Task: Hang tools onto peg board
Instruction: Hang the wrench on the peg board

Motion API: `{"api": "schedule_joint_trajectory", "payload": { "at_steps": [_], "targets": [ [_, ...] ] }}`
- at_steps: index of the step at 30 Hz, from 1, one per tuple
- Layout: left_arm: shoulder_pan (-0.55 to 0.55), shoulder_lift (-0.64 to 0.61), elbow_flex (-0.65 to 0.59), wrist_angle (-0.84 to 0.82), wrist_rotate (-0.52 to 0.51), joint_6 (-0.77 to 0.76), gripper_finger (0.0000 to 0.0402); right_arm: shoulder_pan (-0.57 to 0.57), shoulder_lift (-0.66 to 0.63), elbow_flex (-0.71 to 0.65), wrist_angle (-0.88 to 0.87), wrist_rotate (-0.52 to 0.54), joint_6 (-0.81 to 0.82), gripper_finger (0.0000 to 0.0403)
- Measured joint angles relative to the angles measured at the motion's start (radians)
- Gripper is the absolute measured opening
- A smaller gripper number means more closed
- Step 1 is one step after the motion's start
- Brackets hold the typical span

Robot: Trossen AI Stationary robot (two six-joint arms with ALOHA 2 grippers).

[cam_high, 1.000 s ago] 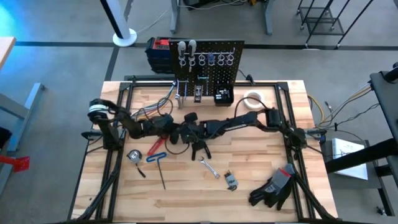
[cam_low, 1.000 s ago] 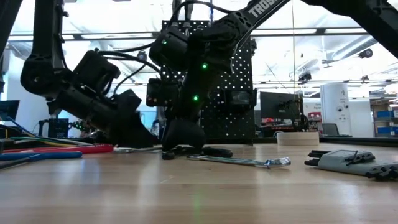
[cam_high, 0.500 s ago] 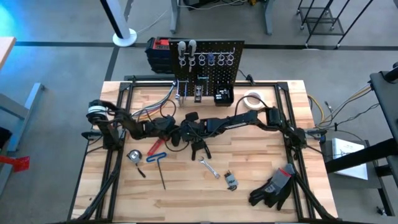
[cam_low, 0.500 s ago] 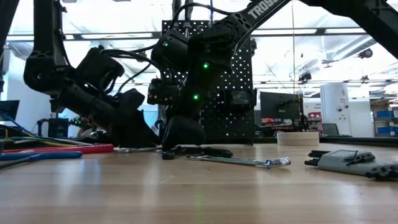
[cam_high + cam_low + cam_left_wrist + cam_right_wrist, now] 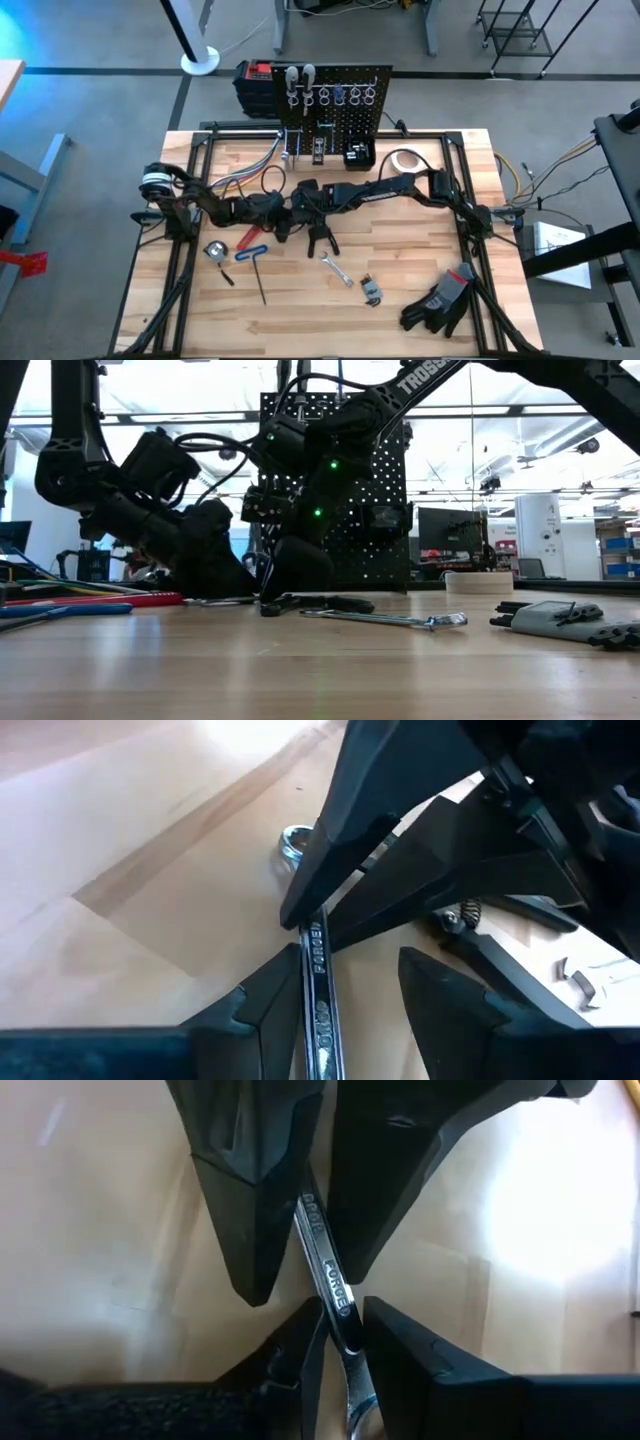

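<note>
Both grippers meet mid-table on one silver wrench (image 5: 318, 982): right gripper (image 5: 335, 1320) pinches it, left gripper (image 5: 330, 995) straddles it, fingers apart. Black pliers (image 5: 320, 238) at 4 o'clock.

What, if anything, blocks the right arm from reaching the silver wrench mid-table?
Probably nothing, so yes: the right gripper is clamped on the wrench, while the left gripper, fingers open, straddles it farther along, leaving that stretch free.

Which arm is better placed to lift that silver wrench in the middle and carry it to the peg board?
Right. The right gripper is pinched on the wrench, while the left gripper only straddles it with fingers apart.
</note>
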Motion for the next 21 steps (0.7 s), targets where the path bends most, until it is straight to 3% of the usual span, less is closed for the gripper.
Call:
{"api": "schedule_joint_trajectory", "payload": {
  "at_steps": [4,6,10,15,21],
  "targets": [
    [-0.008,0.002,-0.003,0.037,0.026,0.015,0.0156,0.018,-0.002,0.002,-0.024,0.011,-0.004,0.0044],
    [-0.008,0.002,-0.003,0.054,0.047,0.018,0.0155,0.038,-0.009,0.002,-0.039,0.059,0.013,0.0018],
    [-0.010,-0.005,-0.005,0.084,0.100,0.008,0.0155,0.084,-0.027,0.000,-0.063,0.160,0.011,0.0007],
    [-0.028,-0.066,-0.050,0.235,0.290,-0.048,0.0154,0.138,-0.063,-0.009,-0.106,0.233,0.006,0.0003],
    [-0.043,-0.178,-0.152,0.478,0.267,-0.062,0.0154,0.205,-0.122,-0.017,-0.166,0.288,0.006,0.0001]
  ]
}}
